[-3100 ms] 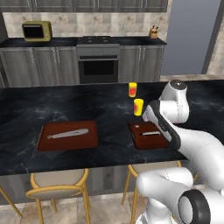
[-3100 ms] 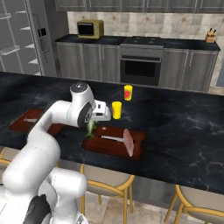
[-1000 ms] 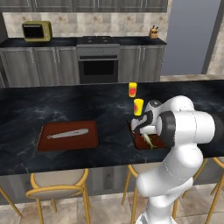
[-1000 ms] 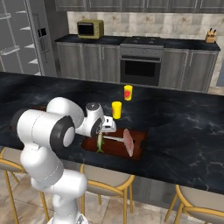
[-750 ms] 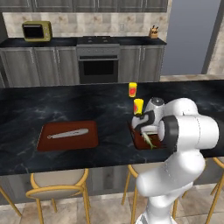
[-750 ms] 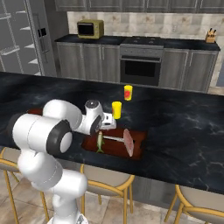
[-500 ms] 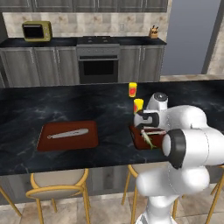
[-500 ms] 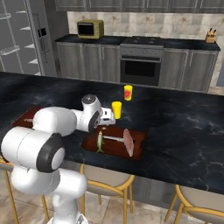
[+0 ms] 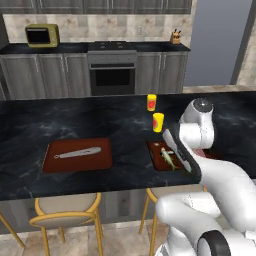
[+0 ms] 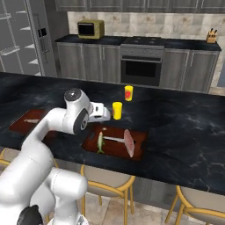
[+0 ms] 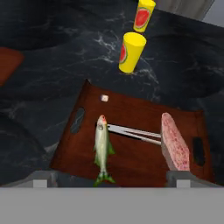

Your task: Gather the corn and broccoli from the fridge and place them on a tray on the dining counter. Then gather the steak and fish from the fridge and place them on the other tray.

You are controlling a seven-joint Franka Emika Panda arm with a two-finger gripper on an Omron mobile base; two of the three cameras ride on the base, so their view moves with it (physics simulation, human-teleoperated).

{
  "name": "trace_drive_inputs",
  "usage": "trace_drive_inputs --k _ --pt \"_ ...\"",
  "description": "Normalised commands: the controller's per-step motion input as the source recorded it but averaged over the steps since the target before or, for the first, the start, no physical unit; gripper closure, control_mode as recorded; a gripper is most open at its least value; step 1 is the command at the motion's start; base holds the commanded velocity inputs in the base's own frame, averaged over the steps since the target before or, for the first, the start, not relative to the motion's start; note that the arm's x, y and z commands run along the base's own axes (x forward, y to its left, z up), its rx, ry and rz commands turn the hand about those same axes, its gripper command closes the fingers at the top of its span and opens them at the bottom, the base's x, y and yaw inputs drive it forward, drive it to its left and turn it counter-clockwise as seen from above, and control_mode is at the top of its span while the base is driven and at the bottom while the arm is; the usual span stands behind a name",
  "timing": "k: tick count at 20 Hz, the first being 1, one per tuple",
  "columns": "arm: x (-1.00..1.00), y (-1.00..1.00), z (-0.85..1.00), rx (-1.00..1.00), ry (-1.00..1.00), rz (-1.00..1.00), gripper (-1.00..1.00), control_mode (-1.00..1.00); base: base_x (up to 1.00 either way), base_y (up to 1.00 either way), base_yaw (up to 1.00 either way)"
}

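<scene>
On the black dining counter (image 10: 184, 127) lies a red-brown tray (image 11: 131, 113). A small green-silver fish (image 11: 102, 146) rests on its left half, also seen as fish (image 10: 100, 143) and fish (image 9: 167, 158). The pinkish-red steak (image 11: 174, 144) lies on the right half, shown as steak (image 10: 128, 143), with a thin silver utensil (image 11: 133, 132) between the two. My gripper (image 11: 111, 176) hovers above the tray's near edge, open and holding nothing; from the right base camera the gripper (image 10: 103, 113) sits back from the tray's left end. The corn and broccoli are out of view.
Two yellow cups with red labels (image 11: 131, 52) (image 11: 143, 15) stand just beyond the tray. A second tray (image 9: 77, 155) with a silver utensil lies further left on the counter. Yellow-framed stools (image 9: 65, 215) stand below. The grey fridge (image 10: 13, 48) is at far left.
The gripper came down to the tray with the fish, let it go there, and has drawn back and up, open. The fish now lies beside the steak.
</scene>
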Motion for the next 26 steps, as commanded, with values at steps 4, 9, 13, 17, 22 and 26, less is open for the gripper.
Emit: trace_drive_inputs --k 4,9,13,17,22,26 --pt "-1.00 0.01 0.99 0.00 -0.08 -0.02 -1.00 -1.00 0.00 0.00 0.00" --pt "-1.00 0.03 1.00 0.02 -0.06 -0.09 -1.00 -1.00 0.00 0.00 0.00" --pt "-0.86 0.12 1.00 0.06 0.00 -0.03 -1.00 -1.00 0.00 0.00 0.00" --pt "-0.41 0.01 0.95 0.18 0.02 0.00 -1.00 -1.00 0.00 0.00 0.00" --pt "-0.22 0.00 0.19 0.04 -0.01 0.00 -1.00 -1.00 0.00 0.00 0.00" --pt "-0.28 0.08 -0.15 0.00 0.00 0.00 -1.00 -1.00 0.00 0.00 0.00"
